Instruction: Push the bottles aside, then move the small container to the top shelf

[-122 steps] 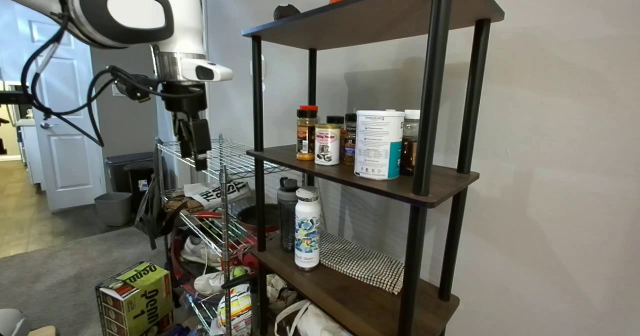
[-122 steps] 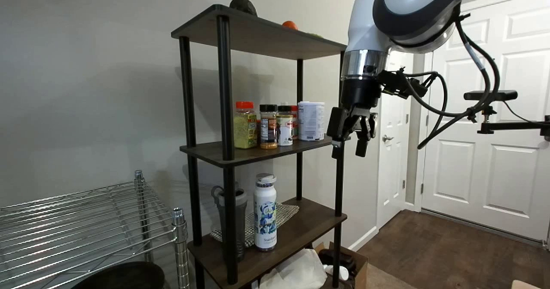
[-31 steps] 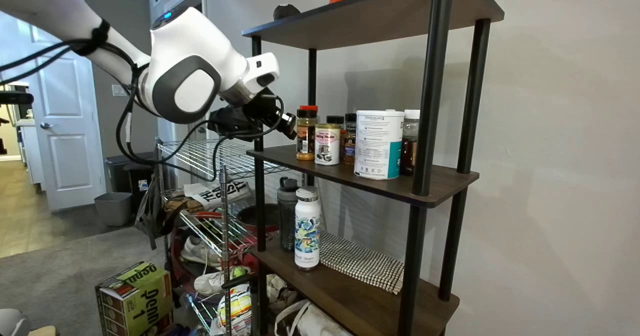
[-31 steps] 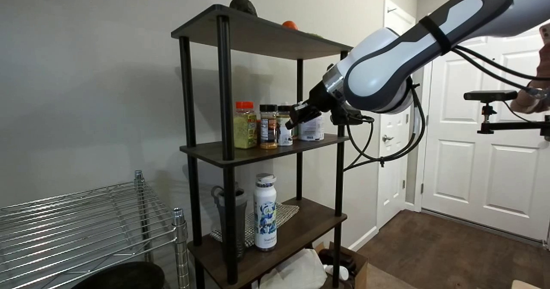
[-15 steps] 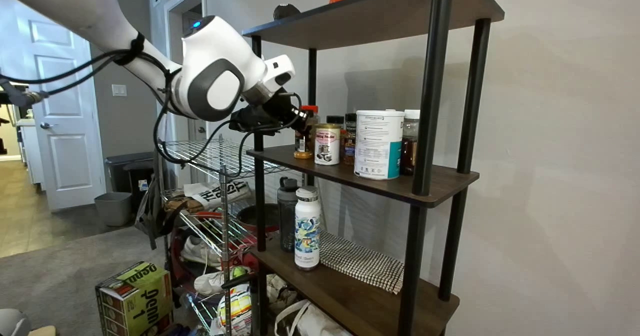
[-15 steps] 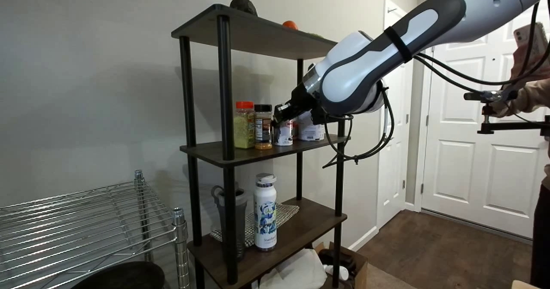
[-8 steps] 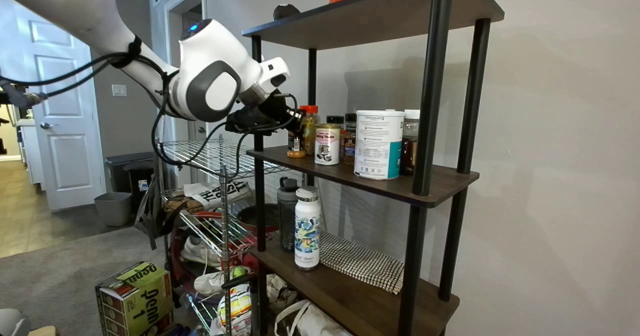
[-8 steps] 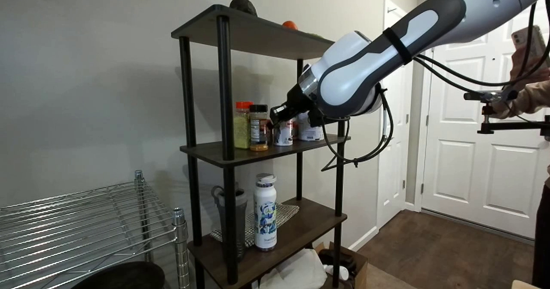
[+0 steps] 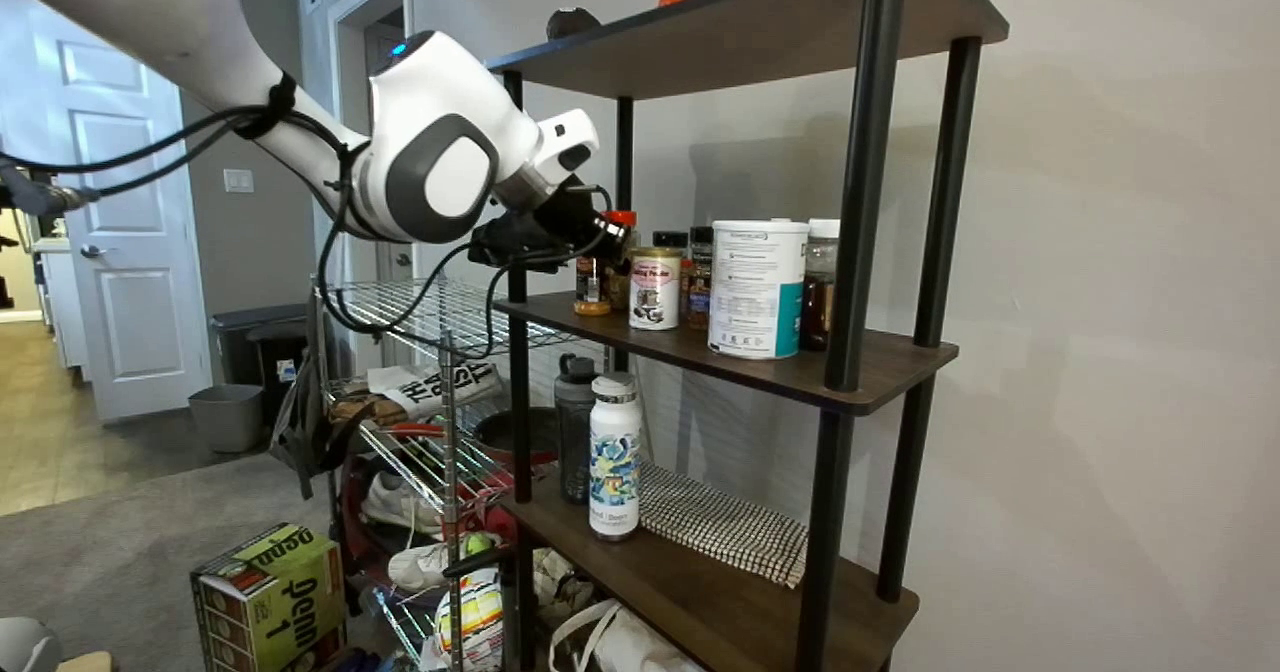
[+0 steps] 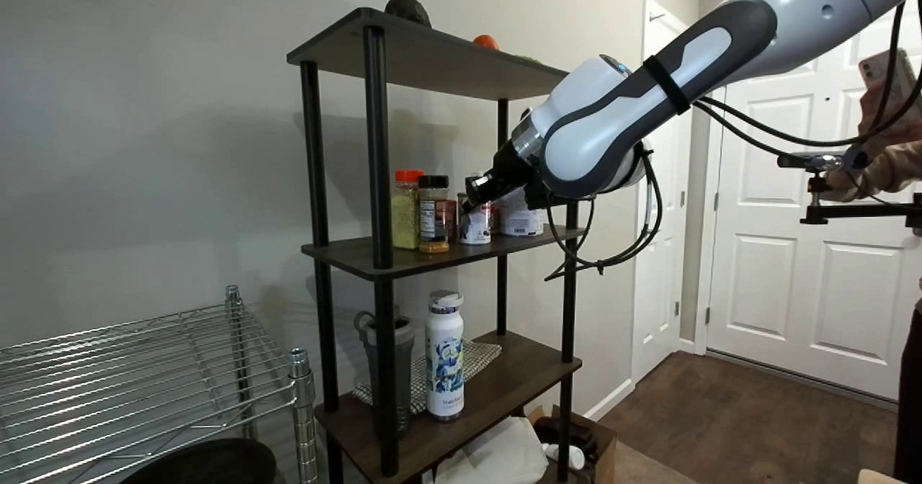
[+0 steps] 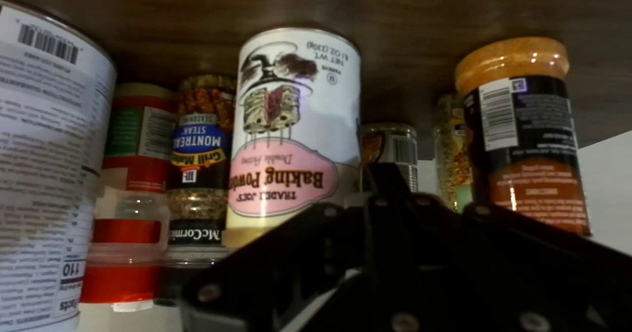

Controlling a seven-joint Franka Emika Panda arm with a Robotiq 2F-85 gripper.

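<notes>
On the middle board stands an amber-brown bottle [image 9: 591, 284] with a dark cap, one of the bottles. A darker bottle [image 11: 200, 159], dark-capped, is behind and beside the baking powder can. What looks like the small container [image 10: 451, 219], an orange-red jar, sits further back; the wrist view, upside down, shows the jar [image 11: 402, 146] partly covered by my fingers. My gripper [image 11: 387, 174] is shut with nothing held, between can and amber-brown bottle, in front of the jar; contact cannot be told. The top shelf [image 9: 760, 32] is above.
Crowding the middle board are the baking powder can [image 9: 655, 289], a white canister [image 9: 758, 289] and a red-capped yellow-green bottle [image 10: 405, 214]. A dark round object [image 10: 408, 9] and a tomato-like one [image 10: 486, 42] lie on top. A black post [image 10: 378, 153] stands at the front.
My arm has swung in from beside the shelf, fingers once apart now together. The amber-brown bottle has slid away from the can. In the last half second the gripper shifted back toward the can.
</notes>
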